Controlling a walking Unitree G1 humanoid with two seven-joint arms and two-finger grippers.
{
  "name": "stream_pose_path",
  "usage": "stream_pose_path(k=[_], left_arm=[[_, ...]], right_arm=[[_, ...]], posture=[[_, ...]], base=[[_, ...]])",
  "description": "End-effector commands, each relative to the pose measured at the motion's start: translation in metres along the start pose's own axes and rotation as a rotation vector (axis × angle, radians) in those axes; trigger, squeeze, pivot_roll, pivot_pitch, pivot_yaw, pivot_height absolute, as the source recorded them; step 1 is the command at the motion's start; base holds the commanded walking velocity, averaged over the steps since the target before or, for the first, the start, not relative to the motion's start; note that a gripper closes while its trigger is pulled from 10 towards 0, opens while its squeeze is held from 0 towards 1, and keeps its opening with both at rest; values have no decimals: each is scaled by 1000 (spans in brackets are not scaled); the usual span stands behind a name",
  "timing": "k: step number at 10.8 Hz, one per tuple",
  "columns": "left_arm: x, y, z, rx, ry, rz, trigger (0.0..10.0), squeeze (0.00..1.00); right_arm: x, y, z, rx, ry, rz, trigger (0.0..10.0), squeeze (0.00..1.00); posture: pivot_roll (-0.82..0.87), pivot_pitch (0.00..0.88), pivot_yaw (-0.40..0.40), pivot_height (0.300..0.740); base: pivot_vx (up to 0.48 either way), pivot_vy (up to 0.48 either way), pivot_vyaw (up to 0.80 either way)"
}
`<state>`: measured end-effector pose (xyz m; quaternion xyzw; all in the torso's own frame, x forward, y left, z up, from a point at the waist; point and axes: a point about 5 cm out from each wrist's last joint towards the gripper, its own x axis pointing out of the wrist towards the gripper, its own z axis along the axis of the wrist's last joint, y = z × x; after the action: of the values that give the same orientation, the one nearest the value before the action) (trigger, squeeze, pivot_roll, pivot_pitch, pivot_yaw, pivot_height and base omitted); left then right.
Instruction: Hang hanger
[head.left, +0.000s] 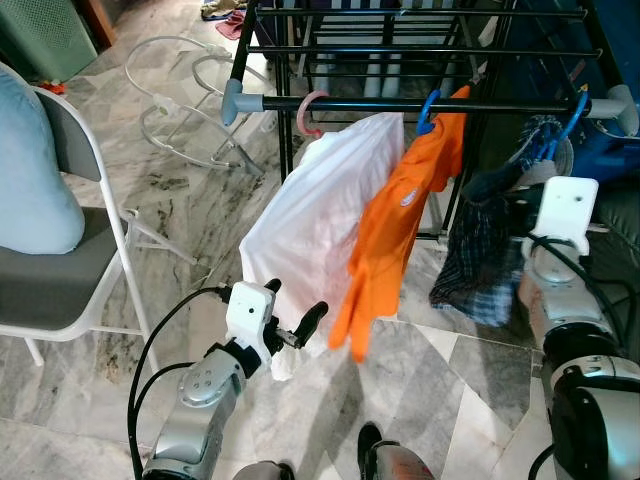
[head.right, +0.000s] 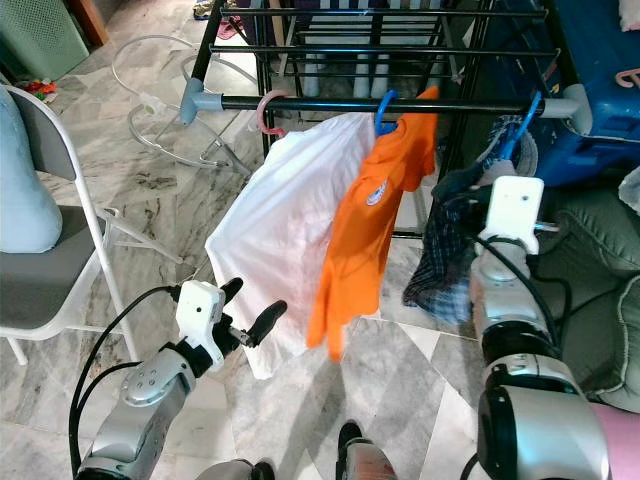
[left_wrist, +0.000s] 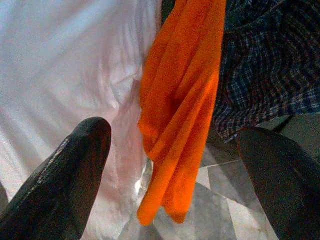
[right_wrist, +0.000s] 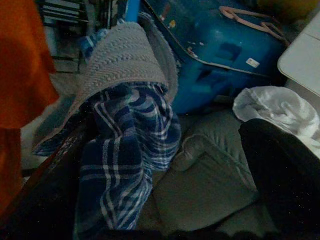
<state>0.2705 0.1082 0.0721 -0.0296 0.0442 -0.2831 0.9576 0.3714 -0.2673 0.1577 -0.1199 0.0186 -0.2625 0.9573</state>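
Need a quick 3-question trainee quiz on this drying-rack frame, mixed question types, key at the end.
1. True or false: the orange shirt hangs from a blue plastic hanger on the black drying-rack rail.
2. Which garment hangs between the white shirt and the blue plaid cloth? A) orange shirt B) grey towel C) green jacket
3. Fill in: the left claw, low before the white shirt, has its fingers ____.

Key: 1 true; 2 A; 3 open. The right claw is raised at the plaid cloth.

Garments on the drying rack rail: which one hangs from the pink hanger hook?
The white shirt, leftmost on the black rail. The orange shirt and the blue plaid garment both hang from blue hooks.
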Motion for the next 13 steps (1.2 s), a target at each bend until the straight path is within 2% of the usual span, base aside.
stream_pose_path(k=[1,3,5,6,9,11,12,13], left_arm=[[-5,2,-5,-5,21,19,10000,0],[-7,3,-6,-5,23,27,10000,0],[-7,3,-6,-1,27,19,10000,0],[-6,4,-5,1,28,16,10000,0],[-7,3,-5,3,33,16,10000,0],[-8,3,-5,4,33,20,10000,0],[-9,5,-6,4,36,30,10000,0],[-10,6,-6,5,41,28,10000,0]], right_arm=[[0,-4,-8,1,40,-14,10000,0],[-2,4,-8,15,35,42,10000,0],[-2,25,0,43,56,175,10000,0],[-1,29,2,61,73,213,10000,0],[2,27,6,60,93,201,10000,0],[1,17,-6,42,126,136,10000,0],[1,-5,-17,30,114,37,10000,0],[1,-14,-19,9,94,-4,10000,0]], posture=[[-5,225,56,740],[0,225,55,740],[-2,228,60,740],[2,227,64,740],[16,221,61,740],[22,220,57,740],[19,223,61,740],[11,224,69,740]], base=[[0,0,0],[0,0,0],[0,0,0],[0,0,0],[0,0,0],[0,0,0],[0,0,0],[0,0,0]])
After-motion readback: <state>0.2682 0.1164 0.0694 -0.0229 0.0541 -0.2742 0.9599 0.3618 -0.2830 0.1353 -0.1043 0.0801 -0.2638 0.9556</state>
